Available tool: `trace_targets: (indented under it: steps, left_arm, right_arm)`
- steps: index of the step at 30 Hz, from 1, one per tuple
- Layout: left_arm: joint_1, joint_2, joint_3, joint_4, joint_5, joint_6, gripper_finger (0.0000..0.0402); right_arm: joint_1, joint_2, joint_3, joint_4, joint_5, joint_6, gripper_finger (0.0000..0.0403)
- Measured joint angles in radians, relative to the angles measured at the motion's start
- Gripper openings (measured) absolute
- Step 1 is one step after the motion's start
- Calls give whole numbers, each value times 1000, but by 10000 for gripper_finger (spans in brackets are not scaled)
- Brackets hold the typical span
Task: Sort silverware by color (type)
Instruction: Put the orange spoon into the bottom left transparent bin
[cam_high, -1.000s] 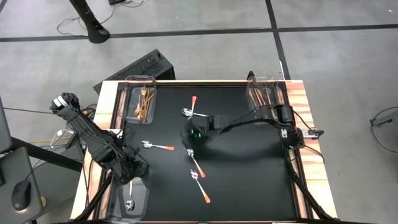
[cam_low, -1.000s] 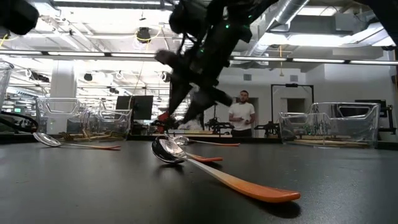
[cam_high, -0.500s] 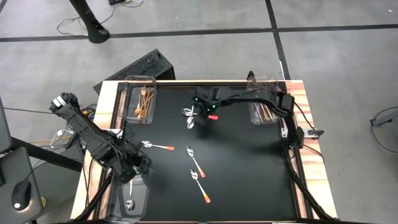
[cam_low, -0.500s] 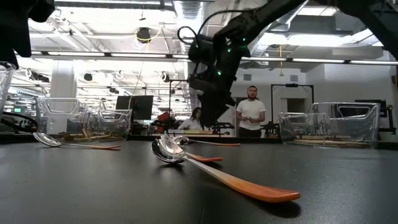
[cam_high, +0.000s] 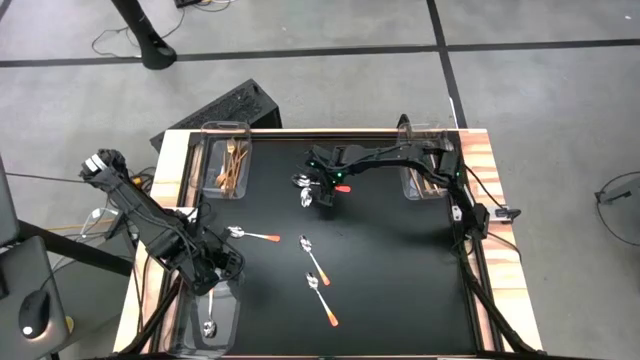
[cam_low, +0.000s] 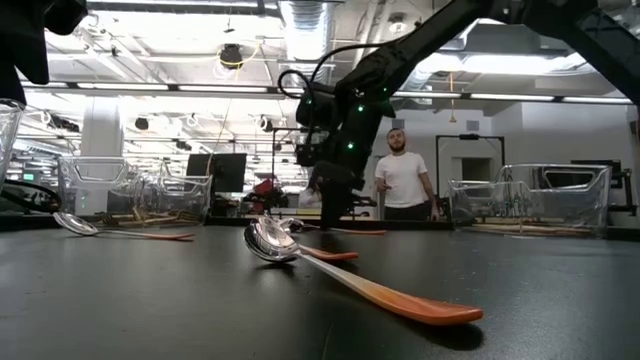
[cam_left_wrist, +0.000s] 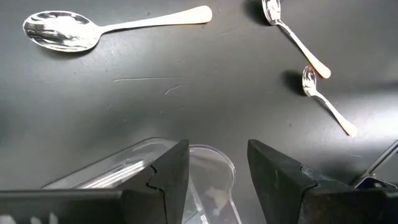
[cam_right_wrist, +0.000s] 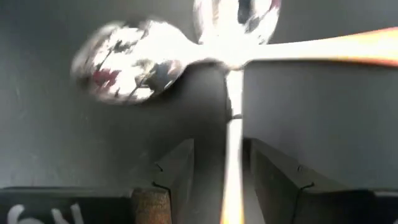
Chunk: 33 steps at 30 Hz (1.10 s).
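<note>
black mat (cam_high: 400, 260) | spoons (cam_high: 318, 283) scattered | person (cam_low: 403, 180) behind, apparently standing

Open black mat (cam_high: 400, 270) on the right half, three loose spoons (cam_high: 312, 256) strewn mid-mat, clear bins (cam_high: 227, 160) lining the far corners and left edge.

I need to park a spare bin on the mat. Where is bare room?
The mat's right half, between the loose spoons and the right edge, below the right bin, is bare. Crowded: the left-centre, with spoons and the right hand over two crossed spoons.
</note>
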Motion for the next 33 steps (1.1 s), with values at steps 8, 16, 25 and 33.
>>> trace_targets:
  steps: [8,16,25,33]
  left_arm:
    - [0,0,0,-5,-2,-5,150]
    - [0,0,0,-8,-3,-24,150]
    - [0,0,0,6,-24,-34,150]
    - [0,0,0,7,-52,-35,150]
  right_arm:
    - [0,17,30,-25,20,-12,113]
    - [-8,12,35,-62,-7,-18,13]
    - [-11,6,83,-146,-11,129,19]
    - [-8,2,104,-192,-83,146,48]
